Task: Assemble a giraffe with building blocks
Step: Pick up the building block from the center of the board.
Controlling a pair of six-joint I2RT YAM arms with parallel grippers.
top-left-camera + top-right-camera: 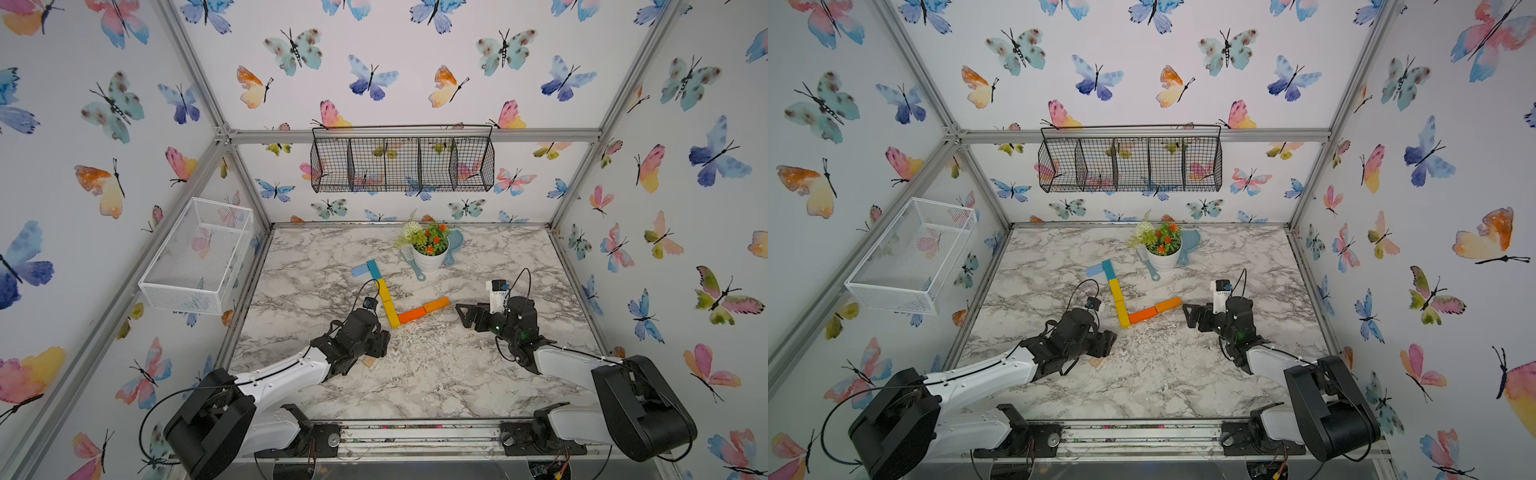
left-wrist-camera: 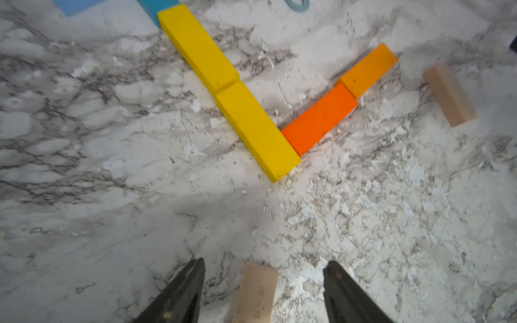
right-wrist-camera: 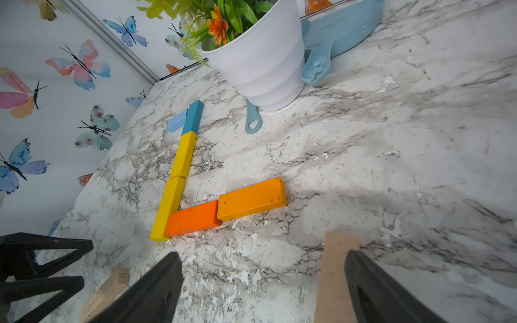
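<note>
Straddling plain rectangular wood bar (image 2: 256, 293), left gripper (image 2: 265, 261) part-open w/o contact, right gripper (image 3: 262, 252) wide open, empty

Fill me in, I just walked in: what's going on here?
Two robot arms are laying out a flat giraffe from blocks. Its head, neck and orange body are down, no legs yet. The left gripper is open around one wood bar, the right gripper open with the other wood bar beside one finger.

Between your left fingers (image 2: 181, 293) a plain wood bar (image 2: 256, 293) sits in the gap — bare marble (image 2: 112, 209) ahead, then the yellow-and-orange bars (image 2: 257, 131).
</note>
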